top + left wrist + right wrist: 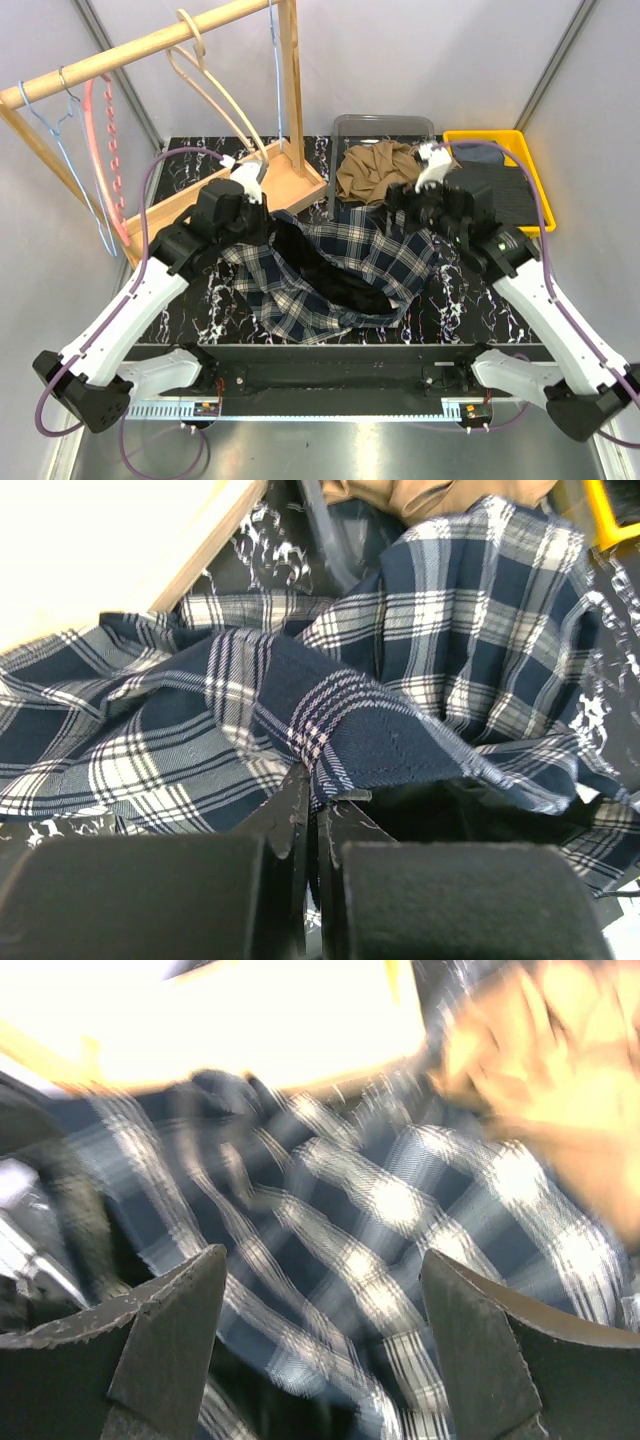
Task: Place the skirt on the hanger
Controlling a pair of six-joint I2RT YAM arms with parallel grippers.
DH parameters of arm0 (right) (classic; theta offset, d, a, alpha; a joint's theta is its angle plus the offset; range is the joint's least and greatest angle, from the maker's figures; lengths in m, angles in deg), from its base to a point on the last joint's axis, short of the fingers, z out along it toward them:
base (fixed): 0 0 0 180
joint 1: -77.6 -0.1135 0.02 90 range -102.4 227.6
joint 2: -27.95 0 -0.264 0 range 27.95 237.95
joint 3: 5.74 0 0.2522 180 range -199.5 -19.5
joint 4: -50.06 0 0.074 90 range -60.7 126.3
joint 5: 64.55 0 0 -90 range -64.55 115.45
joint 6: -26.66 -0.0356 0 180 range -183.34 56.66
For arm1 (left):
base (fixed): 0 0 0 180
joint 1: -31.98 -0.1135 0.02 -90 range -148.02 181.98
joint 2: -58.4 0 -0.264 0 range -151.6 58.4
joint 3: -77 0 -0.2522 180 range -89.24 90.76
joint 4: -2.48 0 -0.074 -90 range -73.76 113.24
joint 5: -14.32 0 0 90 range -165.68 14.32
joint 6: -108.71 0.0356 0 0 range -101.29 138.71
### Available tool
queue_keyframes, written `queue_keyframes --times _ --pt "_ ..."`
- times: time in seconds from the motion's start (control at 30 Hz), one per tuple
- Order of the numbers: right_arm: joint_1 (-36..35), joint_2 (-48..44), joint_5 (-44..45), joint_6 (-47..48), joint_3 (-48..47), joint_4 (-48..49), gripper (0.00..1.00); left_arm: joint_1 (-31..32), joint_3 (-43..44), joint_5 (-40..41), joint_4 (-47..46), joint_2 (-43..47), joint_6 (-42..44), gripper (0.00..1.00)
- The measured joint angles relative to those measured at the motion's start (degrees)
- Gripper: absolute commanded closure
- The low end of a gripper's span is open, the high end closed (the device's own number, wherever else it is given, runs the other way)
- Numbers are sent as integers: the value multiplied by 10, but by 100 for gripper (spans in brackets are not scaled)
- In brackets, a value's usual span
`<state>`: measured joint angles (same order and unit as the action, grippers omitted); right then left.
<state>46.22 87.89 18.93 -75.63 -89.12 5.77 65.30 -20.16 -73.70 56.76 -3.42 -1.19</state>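
Right, closest in, the left gripper point(315, 798) has its jaws pressed together on a fold of the plaid skirt point(440, 660), the cloth pulled taut away from the tips. Over on our other side, the right gripper point(322, 1255) hangs with jaws spread wide and nothing between them, only blurred plaid beneath. So the skirt lies under both sets of jaws, and it's just what we want!

Just beyond the right jaws, up and to their far side, sits bunched tan cloth in the grey bin point(345, 125). Farther off, well beyond the left jaws, the hanger point(62, 150) dangles from the wooden rail point(120, 55).

Our read: the skirt is already gripped. To do this well, we'd carry the spread right jaws clear past the plaid edge, then grip the hanger on the wooden rail. Meanwhile the left pinch should keep that skirt drawn away from the bin.
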Motion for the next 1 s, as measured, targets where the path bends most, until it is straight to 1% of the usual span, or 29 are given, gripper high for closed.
queue_keyframes --times 0.2,0.33,0.5,0.67,0.8,0.83,0.87,0.97,1.0 --pt "0 103 -68 24 -108 112 14 5 -54 5 -5 12 -6 100" --pt "0 181 -121 29 -189 193 16 7 -97 11 -4 47 -17 100" --pt "-7 270 -174 37 -284 248 18 7 -136 20 -3 101 -37 100" --pt "-48 355 -193 70 -379 250 20 7 -160 23 -4 127 -52 100" --pt "-84 406 -186 98 -427 242 22 7 -173 23 -3 129 -59 100" --pt "-89 420 -181 105 -439 238 24 7 -175 23 -4 130 -61 100" --pt "-92 434 -177 111 -456 230 29 7 -175 23 -3 130 -61 100" --pt "-98 491 -158 129 -530 202 37 7 -178 23 -5 132 -62 100" --pt "-99 511 -148 136 -555 195 42 8 -179 23 -5 133 -63 100"
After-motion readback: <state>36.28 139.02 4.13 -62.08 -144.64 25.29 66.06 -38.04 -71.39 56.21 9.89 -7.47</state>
